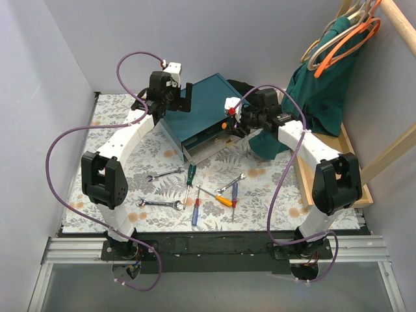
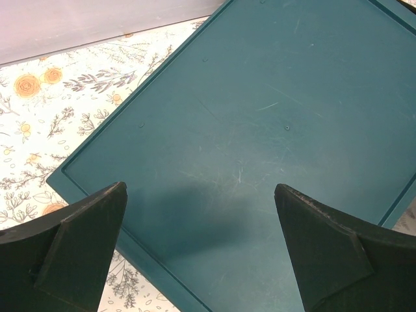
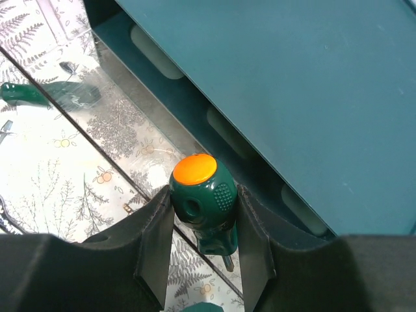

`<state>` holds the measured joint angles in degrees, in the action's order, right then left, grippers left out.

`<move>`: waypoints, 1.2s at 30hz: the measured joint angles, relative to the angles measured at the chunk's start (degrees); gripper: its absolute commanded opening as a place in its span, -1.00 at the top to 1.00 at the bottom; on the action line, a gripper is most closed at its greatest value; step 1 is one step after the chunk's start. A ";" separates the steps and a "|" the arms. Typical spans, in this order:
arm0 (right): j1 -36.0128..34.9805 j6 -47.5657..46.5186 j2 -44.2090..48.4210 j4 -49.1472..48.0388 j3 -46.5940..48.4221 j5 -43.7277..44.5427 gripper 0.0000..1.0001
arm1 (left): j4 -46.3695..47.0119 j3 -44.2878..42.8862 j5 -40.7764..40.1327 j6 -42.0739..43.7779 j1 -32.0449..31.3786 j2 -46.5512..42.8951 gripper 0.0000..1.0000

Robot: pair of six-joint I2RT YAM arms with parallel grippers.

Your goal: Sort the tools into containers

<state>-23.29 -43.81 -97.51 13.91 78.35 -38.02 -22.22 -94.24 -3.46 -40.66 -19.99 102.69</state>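
Note:
The dark teal box (image 1: 207, 107) stands at the back of the table, and its lowest drawer (image 1: 207, 149) is pulled out. My right gripper (image 1: 234, 122) is shut on a green screwdriver with an orange cap (image 3: 198, 192), held upright over the open drawer's shiny floor (image 3: 123, 140). The left gripper (image 2: 201, 188) hangs open above the box's flat top (image 2: 260, 117), nothing between its fingers. Loose tools lie on the floral mat: three silver wrenches (image 1: 164, 174) (image 1: 159, 203) (image 1: 231, 184), a green screwdriver (image 1: 190, 174), two blue ones (image 1: 195, 211) and an orange-yellow one (image 1: 220, 197).
A light wooden tray (image 1: 354, 170) runs along the right edge. A green cloth (image 1: 325, 84) and coat hangers (image 1: 344, 36) hang behind it. Grey walls close the left and back. A green screwdriver handle on the mat shows partly through the clear drawer.

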 measured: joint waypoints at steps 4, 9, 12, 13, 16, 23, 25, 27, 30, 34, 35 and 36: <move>-0.13 -1.14 0.63 0.90 0.00 0.33 -0.31 | -0.07 -0.09 0.02 -0.02 0.00 0.31 -0.96; -0.52 -1.03 -1.11 4.72 5.20 2.14 -0.54 | -0.74 -1.29 -1.22 -0.44 0.02 0.90 -0.96; -0.52 -0.72 -0.92 6.56 8.79 2.54 -0.57 | -2.43 -1.29 -3.21 -2.32 0.26 0.11 -0.96; -0.52 -0.24 -0.59 6.58 9.38 2.60 -0.60 | -2.84 -0.26 -3.43 -3.43 0.63 -0.76 -0.96; -0.52 1.97 1.73 6.97 9.29 2.78 -0.59 | -4.46 8.26 -2.89 -5.84 2.56 -8.57 -0.89; -0.61 10.05 7.13 6.49 9.09 7.19 -0.58 | 0.96 35.67 7.56 -6.95 2.80 -32.94 -0.58; -0.63 12.00 7.32 6.56 9.09 9.27 -0.58 | 2.73 40.19 8.90 -7.63 1.14 -35.23 -0.56; -0.63 13.62 7.30 6.95 9.07 11.45 -0.58 | 4.81 43.19 8.90 -8.07 -0.74 -34.93 -0.56; -0.63 15.69 7.32 7.23 9.01 14.23 -0.57 | 7.32 47.89 6.69 -8.92 -4.42 -34.14 -0.53; -0.63 18.25 7.32 7.80 8.85 16.98 -0.56 | 8.15 52.22 2.25 -11.04 -9.05 -33.86 -0.52; -0.63 18.73 7.32 7.93 8.83 17.35 -0.55 | 8.37 52.92 1.40 -11.61 -9.68 -33.88 -0.52; -0.63 19.30 7.32 8.04 8.76 17.77 -0.55 | 8.87 53.59 0.63 -11.98 -10.27 -33.92 -0.52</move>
<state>-23.92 -24.51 -90.19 21.96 87.11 -20.25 -13.34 -40.64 -2.83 -52.64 -30.26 68.77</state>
